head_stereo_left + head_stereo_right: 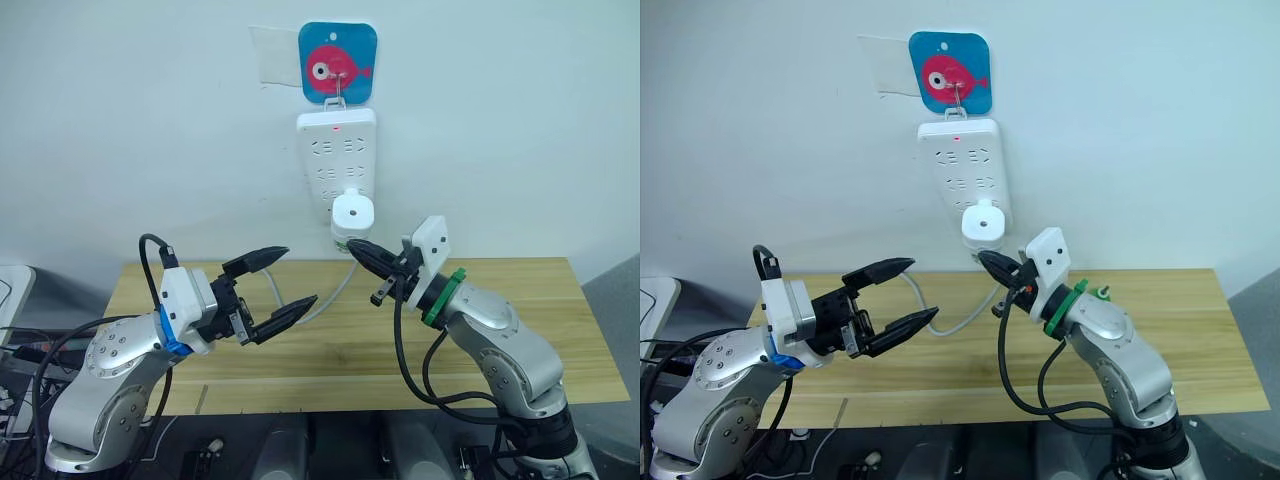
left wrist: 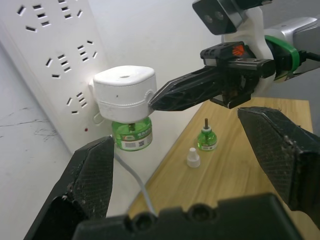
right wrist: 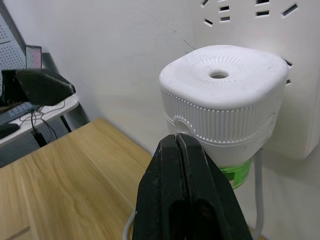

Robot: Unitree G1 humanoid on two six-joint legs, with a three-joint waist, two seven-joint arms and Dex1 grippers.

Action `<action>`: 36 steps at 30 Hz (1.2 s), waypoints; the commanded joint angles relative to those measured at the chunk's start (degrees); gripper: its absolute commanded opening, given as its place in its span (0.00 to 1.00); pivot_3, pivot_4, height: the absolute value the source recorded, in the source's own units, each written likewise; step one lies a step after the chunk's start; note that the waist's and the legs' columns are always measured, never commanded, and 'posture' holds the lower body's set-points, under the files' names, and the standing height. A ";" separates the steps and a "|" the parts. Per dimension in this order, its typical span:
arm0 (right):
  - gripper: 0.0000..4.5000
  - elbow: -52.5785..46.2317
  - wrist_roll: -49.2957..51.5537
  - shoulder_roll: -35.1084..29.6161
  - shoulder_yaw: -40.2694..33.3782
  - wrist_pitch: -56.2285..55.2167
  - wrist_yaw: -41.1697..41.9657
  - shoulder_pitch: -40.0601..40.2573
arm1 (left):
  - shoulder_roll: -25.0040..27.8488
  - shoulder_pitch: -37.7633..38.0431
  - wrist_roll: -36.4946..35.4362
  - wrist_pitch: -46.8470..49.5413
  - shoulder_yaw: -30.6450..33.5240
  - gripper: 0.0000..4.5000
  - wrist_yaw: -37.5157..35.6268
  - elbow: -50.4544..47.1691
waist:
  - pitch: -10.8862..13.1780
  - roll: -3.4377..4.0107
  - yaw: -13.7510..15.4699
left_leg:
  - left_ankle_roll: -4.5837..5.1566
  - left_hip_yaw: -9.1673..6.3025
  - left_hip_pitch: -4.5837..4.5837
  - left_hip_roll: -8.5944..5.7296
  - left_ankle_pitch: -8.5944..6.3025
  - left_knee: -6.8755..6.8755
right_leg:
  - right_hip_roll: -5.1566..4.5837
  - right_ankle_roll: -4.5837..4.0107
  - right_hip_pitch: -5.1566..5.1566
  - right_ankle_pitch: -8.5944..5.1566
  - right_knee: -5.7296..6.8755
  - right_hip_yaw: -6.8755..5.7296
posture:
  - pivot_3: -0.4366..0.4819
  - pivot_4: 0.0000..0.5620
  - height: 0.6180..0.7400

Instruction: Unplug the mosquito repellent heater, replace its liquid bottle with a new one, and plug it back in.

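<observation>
The white mosquito repellent heater is plugged into the lowest socket of the wall power strip, and a green bottle is fitted under it. My right gripper is shut with nothing in it, its tip touching the heater's ribbed side. Lower to the left, my left gripper hangs open and empty over the table, apart from the heater. In the left wrist view, the capless liquid bottle with its dark wick stands on the table beside a loose white cap.
The wooden table runs along the white wall. The strip's white cable drops from the strip onto the table. A blue plate with a pink fish holds the strip's hook. A white object edge lies at far left.
</observation>
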 commanded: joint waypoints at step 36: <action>0.99 -6.02 2.41 -18.07 -11.44 -14.23 14.74 8.98 | 1.61 0.69 7.55 1.98 1.61 1.00 9.10 -0.16 | 0.00 -0.02 0.54 | 0.00 0.04 -0.01 0.00 0.00 -0.07 | 0.00 -0.01 0.01 0.00 -0.09 -0.03 | 0.50 0.44 1.00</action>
